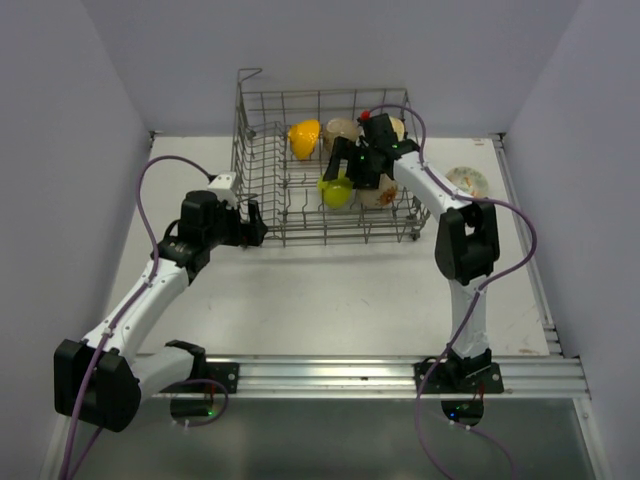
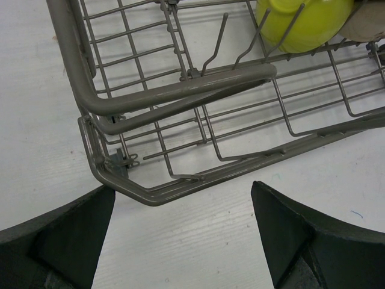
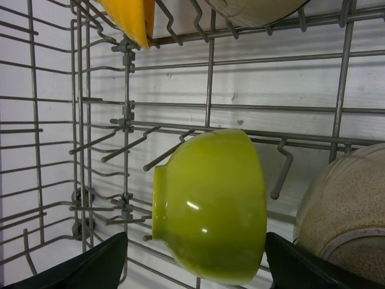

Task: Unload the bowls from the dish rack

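Observation:
The grey wire dish rack (image 1: 262, 170) stands at the back of the table. A lime green bowl (image 1: 337, 192) rests on its side among the tines, with a speckled beige bowl (image 1: 381, 196) to its right. A yellow bowl (image 1: 304, 138) and a beige bowl (image 1: 342, 129) sit further back. My right gripper (image 1: 352, 172) reaches into the rack, open. In the right wrist view the green bowl (image 3: 210, 205) lies between its fingers (image 3: 102, 265) without visible contact. My left gripper (image 1: 256, 222) is open and empty over the table, just outside the rack's near left corner (image 2: 120, 180).
A small patterned dish (image 1: 467, 181) lies on the table to the right of the rack. Grey walls close in the left, right and back sides. A metal rail (image 1: 350, 375) carrying both arm bases runs along the near edge.

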Available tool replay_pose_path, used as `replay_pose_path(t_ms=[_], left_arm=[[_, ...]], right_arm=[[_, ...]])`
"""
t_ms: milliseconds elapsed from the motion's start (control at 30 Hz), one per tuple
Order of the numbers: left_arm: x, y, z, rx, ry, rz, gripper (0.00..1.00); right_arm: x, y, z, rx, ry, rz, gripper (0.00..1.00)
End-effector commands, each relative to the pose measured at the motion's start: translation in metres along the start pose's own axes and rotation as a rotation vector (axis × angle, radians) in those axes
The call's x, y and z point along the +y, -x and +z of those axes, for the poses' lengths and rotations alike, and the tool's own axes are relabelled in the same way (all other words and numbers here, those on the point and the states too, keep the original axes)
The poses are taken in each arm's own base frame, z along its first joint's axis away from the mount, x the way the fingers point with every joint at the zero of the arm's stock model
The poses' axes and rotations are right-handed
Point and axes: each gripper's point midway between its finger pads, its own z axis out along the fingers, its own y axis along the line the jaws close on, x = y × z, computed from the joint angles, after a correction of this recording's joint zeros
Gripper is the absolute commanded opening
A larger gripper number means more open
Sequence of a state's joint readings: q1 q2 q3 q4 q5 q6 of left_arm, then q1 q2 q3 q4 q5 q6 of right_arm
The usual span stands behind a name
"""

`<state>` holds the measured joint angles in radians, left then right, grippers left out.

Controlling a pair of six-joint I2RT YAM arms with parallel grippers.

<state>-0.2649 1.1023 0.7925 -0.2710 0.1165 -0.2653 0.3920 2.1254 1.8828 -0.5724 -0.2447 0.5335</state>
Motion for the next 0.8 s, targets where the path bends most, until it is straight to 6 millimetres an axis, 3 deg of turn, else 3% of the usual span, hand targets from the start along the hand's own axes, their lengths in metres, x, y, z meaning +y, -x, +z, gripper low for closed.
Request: replay_pose_path(t_ms=[0,100,200,367,533,633,767], left_arm=[[-0.005,0.004,0.002,-0.018,-0.030,0.027,1.00],[-0.006,0.005,0.001,-0.020,-0.032,0.028,1.00],[-0.006,0.004,0.002,-0.019,-0.032,0.027,1.00],[-0.006,0.005,0.001,-0.021,-0.031,0.028,1.00],[-0.006,0.005,0.001,-0.022,-0.032,0.029,1.00],[-0.006,0.005,0.001,-0.022,-0.031,0.026,1.00],[-0.006,0.005,0.000,-0.024,-0.030,0.026,1.00]], right_arm=[[0.007,-0.003,0.004,0.016,0.028,-0.018,0.98],[0.006,-0.004,0.004,0.018,0.023,-0.022,0.92],[0.013,-0.002,0.003,0.011,0.054,-0.014,0.80],[0.024,0.004,-0.001,0.005,0.100,0.006,0.70],[0.046,0.009,-0.011,-0.007,0.197,0.031,0.60],[0.058,0.014,-0.018,-0.018,0.249,0.040,0.47],[0.071,0.018,-0.022,-0.032,0.321,0.067,0.43]])
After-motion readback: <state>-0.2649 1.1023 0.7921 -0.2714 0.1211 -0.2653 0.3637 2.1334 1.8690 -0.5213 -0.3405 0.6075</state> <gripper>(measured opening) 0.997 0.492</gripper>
